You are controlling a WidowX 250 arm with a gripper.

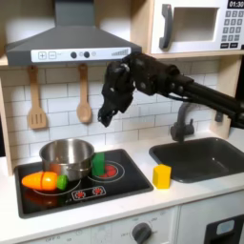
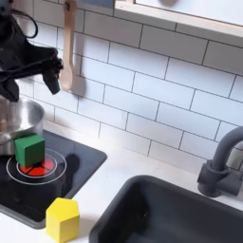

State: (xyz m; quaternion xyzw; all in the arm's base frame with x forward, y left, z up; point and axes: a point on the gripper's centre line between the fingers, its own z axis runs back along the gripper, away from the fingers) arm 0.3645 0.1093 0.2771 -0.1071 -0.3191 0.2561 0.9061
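My black gripper (image 1: 105, 118) hangs in the air above the stove, up by the tiled wall next to the wooden spoon (image 1: 84, 105). It looks open and holds nothing. Well below it a green block (image 1: 98, 164) stands on the red burner, right of the steel pot (image 1: 67, 156). In the second exterior view my gripper (image 2: 49, 80) is at the upper left, above the pot (image 2: 13, 120) and the green block (image 2: 29, 149). A yellow block (image 1: 162, 175) sits on the counter right of the stove, also seen as the yellow block (image 2: 63, 218) in the second exterior view.
An orange toy carrot (image 1: 43, 180) lies at the stove's (image 1: 129, 183) front left. A wooden spatula (image 1: 36, 107) hangs on the wall. The sink (image 1: 205, 159) and faucet (image 1: 181, 122) are to the first exterior view's right. A range hood (image 1: 71, 43) and microwave (image 1: 195, 27) are overhead.
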